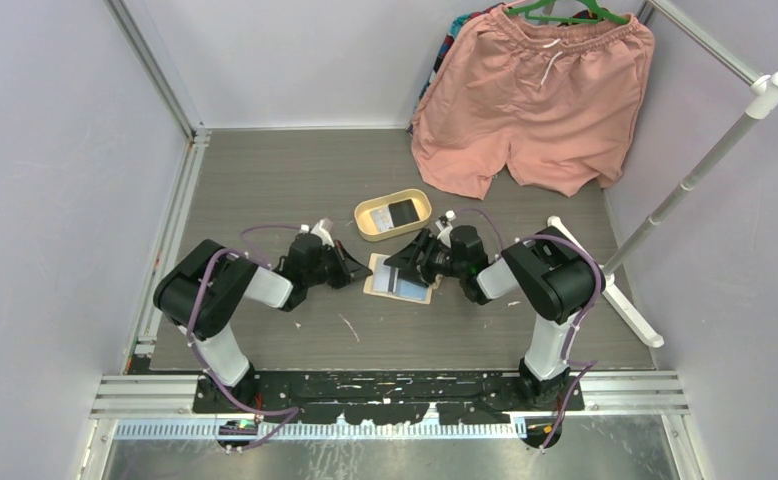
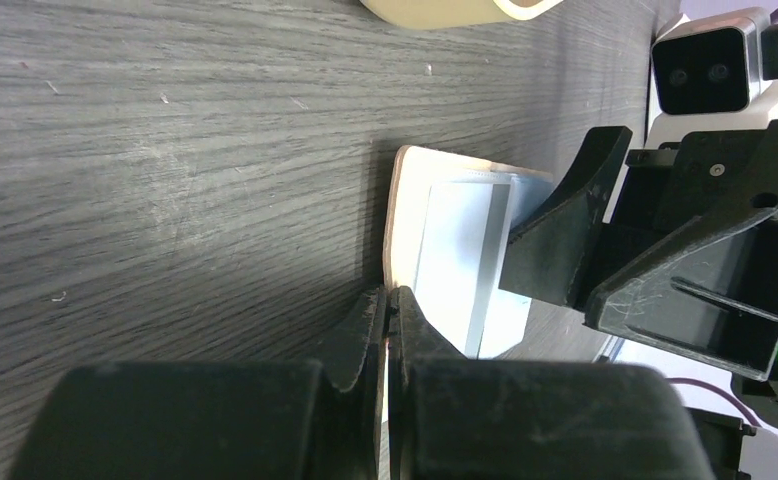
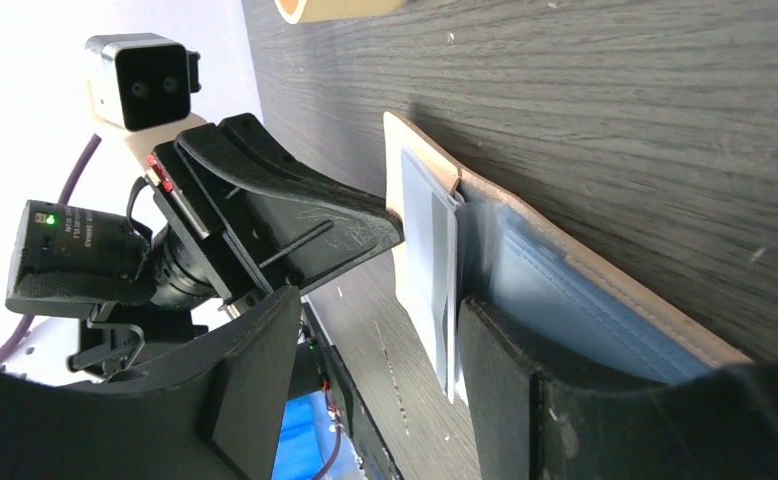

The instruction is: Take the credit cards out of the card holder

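Observation:
The beige card holder (image 1: 397,279) lies open on the dark table between my two grippers. Its pale blue-grey lining (image 3: 565,290) faces up. A pale credit card (image 3: 425,250) sticks part way out of a pocket, and the left wrist view shows this card (image 2: 460,250) too. My left gripper (image 2: 389,295) is shut, its tips against the holder's beige edge (image 2: 397,220). My right gripper (image 3: 380,305) is open. One of its fingers (image 3: 505,350) rests on the lining beside the card. The other finger (image 3: 255,370) hangs over the holder.
An oval cream tray (image 1: 367,222) stands just behind the holder with a dark card (image 1: 402,211) in it. Pink shorts (image 1: 535,100) hang at the back right. A white rack pole (image 1: 695,170) slants along the right side. Metal rails (image 1: 170,220) border the left.

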You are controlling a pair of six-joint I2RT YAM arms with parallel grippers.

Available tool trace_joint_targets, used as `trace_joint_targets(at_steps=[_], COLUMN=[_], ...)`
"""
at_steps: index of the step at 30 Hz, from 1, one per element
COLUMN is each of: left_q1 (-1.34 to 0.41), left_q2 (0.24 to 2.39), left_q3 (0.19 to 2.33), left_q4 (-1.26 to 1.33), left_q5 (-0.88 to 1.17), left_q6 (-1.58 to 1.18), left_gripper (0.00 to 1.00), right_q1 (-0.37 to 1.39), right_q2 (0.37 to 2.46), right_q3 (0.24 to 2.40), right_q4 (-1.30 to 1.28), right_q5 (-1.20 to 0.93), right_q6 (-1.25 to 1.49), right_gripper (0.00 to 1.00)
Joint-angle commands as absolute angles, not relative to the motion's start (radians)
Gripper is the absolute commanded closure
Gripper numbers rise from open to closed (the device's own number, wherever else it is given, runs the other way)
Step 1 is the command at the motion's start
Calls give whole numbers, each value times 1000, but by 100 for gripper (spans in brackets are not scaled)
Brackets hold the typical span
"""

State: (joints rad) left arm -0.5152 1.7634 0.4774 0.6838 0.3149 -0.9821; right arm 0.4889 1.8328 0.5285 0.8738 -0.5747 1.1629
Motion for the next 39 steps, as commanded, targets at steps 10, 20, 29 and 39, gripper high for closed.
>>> trace_joint_targets(at_steps=[10, 20, 29, 39], left_q1=[-518, -518, -518, -518], left_q2=[1864, 1867, 1869, 1866], left_q3=[406, 405, 403, 394], left_q4=[333, 336, 340, 348], left_q5=[153, 155, 155, 151], left_q6=[-869, -868, -870, -876], left_gripper=[100, 100, 100, 100], right_q1=[549, 623, 663, 678], right_q2=[1835, 1863, 1883, 1901], right_q3=[601, 692, 732, 657], right_q4=[994, 775, 762, 1144], right_q5=[-634, -566, -528, -459], right_q6=[1211, 1114, 1124, 1302], right_gripper=[36, 37, 37, 37])
